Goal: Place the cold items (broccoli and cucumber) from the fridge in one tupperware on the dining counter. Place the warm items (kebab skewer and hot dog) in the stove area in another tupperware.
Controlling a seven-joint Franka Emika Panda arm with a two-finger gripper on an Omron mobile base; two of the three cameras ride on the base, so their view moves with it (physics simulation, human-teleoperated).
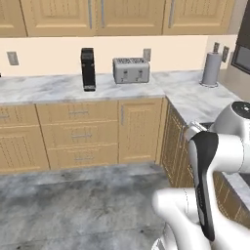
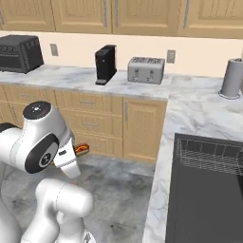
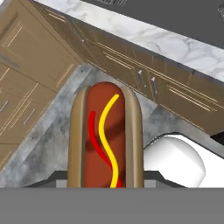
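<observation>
Brown-bunned hot dog (image 3: 105, 135) was clamped in the claw (image 3: 105, 186), its long axis running straight out ahead from between the fingers, carried over the grey floor (image 3: 48, 144), no tupperware near it

We see the hot dog (image 3: 105, 135) standing lengthwise straight out from our gripper, its near end down between the finger tips. Its tan bun cradles a reddish-brown sausage striped with wavy red and yellow sauce lines, held above the grey floor.
</observation>
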